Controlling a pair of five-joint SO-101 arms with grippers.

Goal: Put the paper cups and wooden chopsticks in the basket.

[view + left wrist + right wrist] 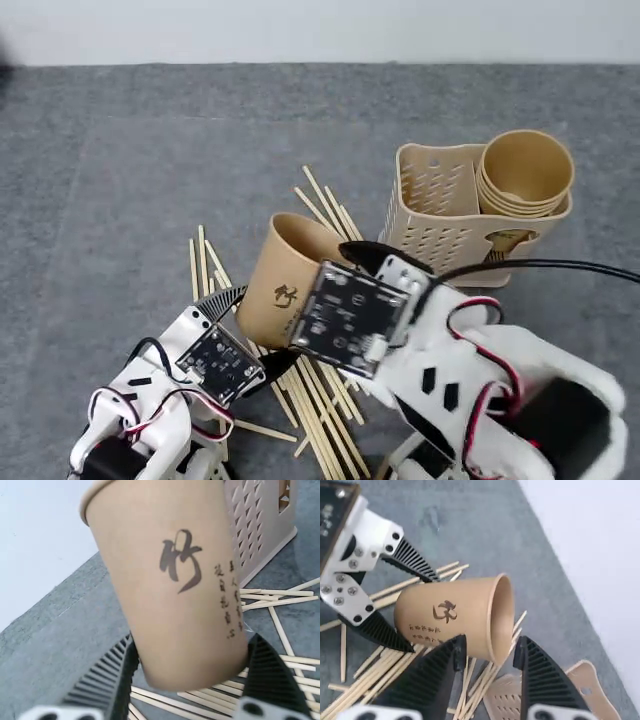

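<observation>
The left gripper (192,650) is clenched on a paper cup (285,285) just beside the basket (430,235), the right gripper (490,645) spread at its rim: a hand-over, I'd say, needing that one closed next.

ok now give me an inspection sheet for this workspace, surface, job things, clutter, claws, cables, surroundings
surface: grey mat, with loose chopsticks strewn across it.
job's things: one paper cup held tilted above the chopsticks; a stack of cups sits in the upright basket.
clutter: nothing seen.
claws: left claw shut on the paper cup's base; right claw open at its rim.
cables: black cable leaves the right arm in front of the basket; red and white wires loop on the arms.
surroundings: pale surface beyond the mat.
</observation>
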